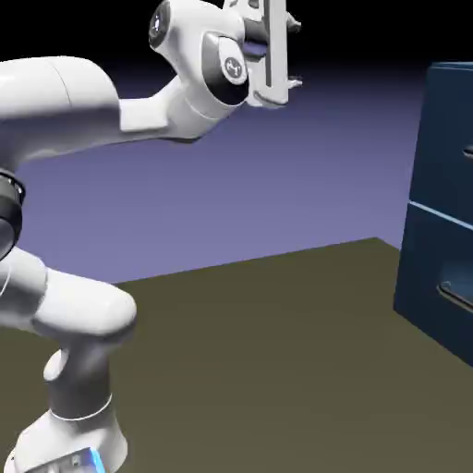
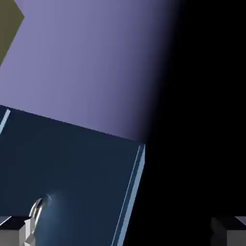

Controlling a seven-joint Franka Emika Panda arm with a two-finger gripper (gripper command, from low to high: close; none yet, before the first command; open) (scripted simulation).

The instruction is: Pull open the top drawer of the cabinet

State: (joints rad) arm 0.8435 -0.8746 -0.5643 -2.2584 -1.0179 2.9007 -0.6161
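Note:
The cabinet (image 1: 442,212) is a tall dark blue box at the exterior view's right edge, cut off by the frame. Its top drawer (image 1: 451,139) is the upper front, above a pale seam, with a bit of its handle (image 1: 468,152) at the picture's edge. My gripper (image 1: 296,54) hangs high at the top middle, well left of the cabinet, roughly level with its top. It is open, with nothing between the fingers. In the hand view the cabinet's blue front (image 2: 72,168) fills the lower left, with a small silver handle (image 2: 36,209) near the left fingertip (image 2: 17,231).
A lower drawer front (image 1: 430,277) with its own bar handle (image 1: 456,297) sits under the top drawer. The olive table (image 1: 277,369) stretches between the robot's base and the cabinet. The hand view's right half is black.

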